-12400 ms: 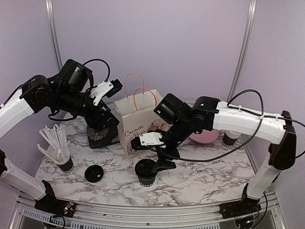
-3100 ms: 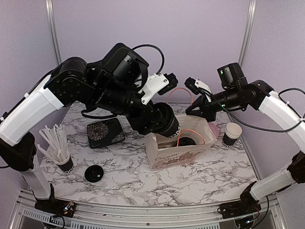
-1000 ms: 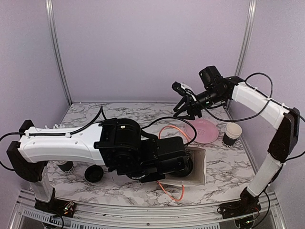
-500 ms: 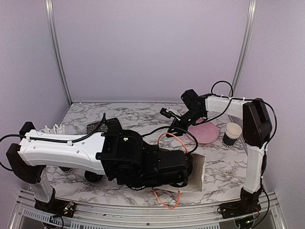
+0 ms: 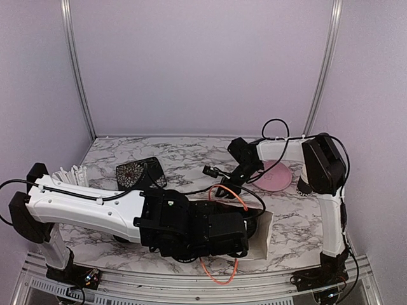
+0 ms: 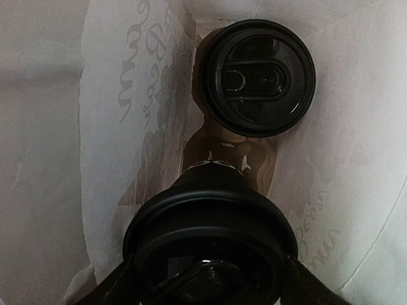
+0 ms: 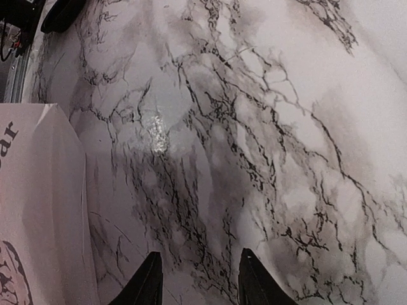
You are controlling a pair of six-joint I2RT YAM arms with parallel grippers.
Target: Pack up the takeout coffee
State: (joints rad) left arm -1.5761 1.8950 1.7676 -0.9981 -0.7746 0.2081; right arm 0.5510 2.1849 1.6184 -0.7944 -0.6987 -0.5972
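Top external: paper bag (image 5: pixel 263 226) now near the front edge. Left arm (image 5: pixel 95 206) thrust into its mouth. Right gripper (image 5: pixel 211 172) withdrawn from the handles.

Left wrist: left gripper (image 6: pixel 210 286) clenched on second lidded cup (image 6: pixel 210 219), near first lidded cup (image 6: pixel 257 76) at the bag's bottom. Packing looks nearly done.

Right wrist: fingers (image 7: pixel 147 283) spread, empty, over marble table (image 7: pixel 267 127).

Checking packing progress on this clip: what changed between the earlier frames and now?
The white paper bag went from the back to near the front. The left gripper reached inside, holding a black lidded paper cup, with another lidded cup deeper in. The right gripper, open and empty, dropped from high to low over the marble table. The pink plate and black patterned box stayed.
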